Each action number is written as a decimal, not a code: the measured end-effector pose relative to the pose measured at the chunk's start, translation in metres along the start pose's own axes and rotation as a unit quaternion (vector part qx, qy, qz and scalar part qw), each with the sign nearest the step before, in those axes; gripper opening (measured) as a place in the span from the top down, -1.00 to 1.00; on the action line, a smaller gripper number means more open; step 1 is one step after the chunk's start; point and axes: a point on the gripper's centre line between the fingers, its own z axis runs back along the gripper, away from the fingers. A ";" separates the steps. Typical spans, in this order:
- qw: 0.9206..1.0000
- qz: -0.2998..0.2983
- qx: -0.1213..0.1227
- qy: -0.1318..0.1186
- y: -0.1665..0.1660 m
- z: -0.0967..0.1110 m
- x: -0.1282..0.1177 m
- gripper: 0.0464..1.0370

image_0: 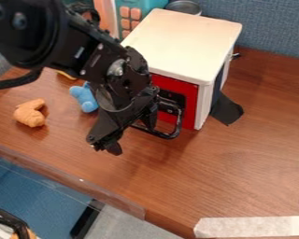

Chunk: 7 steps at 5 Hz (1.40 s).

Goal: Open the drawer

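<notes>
The black gripper (119, 122) hangs low over the table, just left of and in front of the white cabinet, tilted down toward the lower left. The drawer has a red front (188, 99) in the lower part of the cabinet, and the gripper and arm hide its left part. A black looped handle (169, 134) stands out from this red front, close against the right side of the gripper. Whether the two touch is not clear.
The white cabinet (188, 39) has a pale top. An orange toy (30, 113) and a blue toy (84, 97) lie to the left. A black flap (226, 109) lies right of the cabinet. The table's front edge (71, 179) runs diagonally.
</notes>
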 end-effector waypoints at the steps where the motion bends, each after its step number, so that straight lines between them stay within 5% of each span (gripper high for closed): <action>1: 1.000 0.006 0.002 0.002 -0.007 -0.007 0.001 -0.93; 4: 0.999 0.020 0.027 0.006 -0.017 -0.033 0.000 -0.81; 6: 0.998 0.049 0.028 0.002 -0.020 -0.038 -0.009 0.40; 7: 0.997 0.076 0.027 0.000 -0.020 -0.038 -0.009 0.64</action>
